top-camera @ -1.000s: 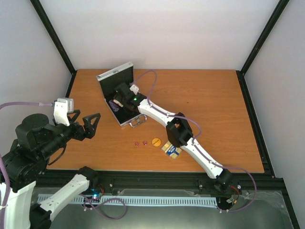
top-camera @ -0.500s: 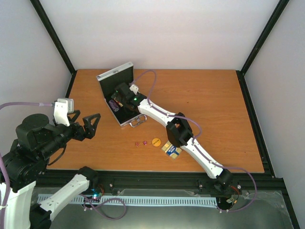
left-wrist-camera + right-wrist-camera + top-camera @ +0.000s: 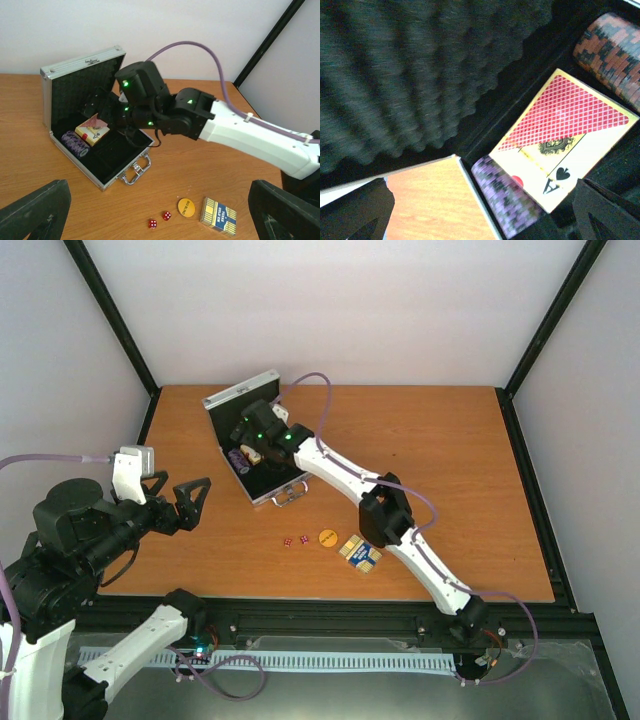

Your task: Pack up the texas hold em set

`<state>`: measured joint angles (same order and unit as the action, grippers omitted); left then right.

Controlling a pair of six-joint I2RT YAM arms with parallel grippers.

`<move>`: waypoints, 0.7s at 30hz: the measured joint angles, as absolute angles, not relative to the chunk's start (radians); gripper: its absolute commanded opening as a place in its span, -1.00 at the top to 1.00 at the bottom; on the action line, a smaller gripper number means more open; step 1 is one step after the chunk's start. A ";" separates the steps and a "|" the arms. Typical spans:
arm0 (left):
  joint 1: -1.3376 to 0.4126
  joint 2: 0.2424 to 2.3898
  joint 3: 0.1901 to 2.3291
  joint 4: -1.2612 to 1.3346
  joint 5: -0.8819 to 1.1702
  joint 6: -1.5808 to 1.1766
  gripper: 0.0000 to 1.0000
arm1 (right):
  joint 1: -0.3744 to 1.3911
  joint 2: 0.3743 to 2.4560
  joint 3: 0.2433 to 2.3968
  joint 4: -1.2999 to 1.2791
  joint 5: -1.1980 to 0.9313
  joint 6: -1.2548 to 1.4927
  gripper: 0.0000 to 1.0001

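Bench (image 3: 450, 460): I find open room from 12 to 3 o'clock. Case (image 3: 262, 480) stands open at 10 o'clock, near the back edge. My right hand (image 3: 482, 190), spread wide and empty, hangs inside it; a careless lift could catch the lid (image 3: 85, 75). Left hand (image 3: 157, 200) is wide and idle. Blue deck (image 3: 360, 553), orange button (image 3: 327, 537) and dice (image 3: 294, 540) lie at 6 o'clock.

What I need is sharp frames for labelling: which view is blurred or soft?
Right wrist: the foam lining is smeared, the red card deck clearer. Left wrist: crisp, evenly lit, the dice distinct. Top external: evenly lit, no glare, but dice tiny.
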<state>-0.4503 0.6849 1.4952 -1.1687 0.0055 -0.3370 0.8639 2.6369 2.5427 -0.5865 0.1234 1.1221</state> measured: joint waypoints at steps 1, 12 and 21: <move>-0.450 0.685 1.495 -1.169 0.004 -0.337 -0.99 | 0.863 2.617 2.532 -0.594 0.113 1.110 -1.00; -0.450 0.689 1.496 -1.176 -0.017 -0.337 -1.00 | 0.820 2.475 2.447 -0.683 0.027 0.919 -1.00; -0.450 0.814 1.489 -1.215 -0.022 -0.346 -0.97 | 0.725 2.130 2.010 -0.758 0.103 0.838 -1.00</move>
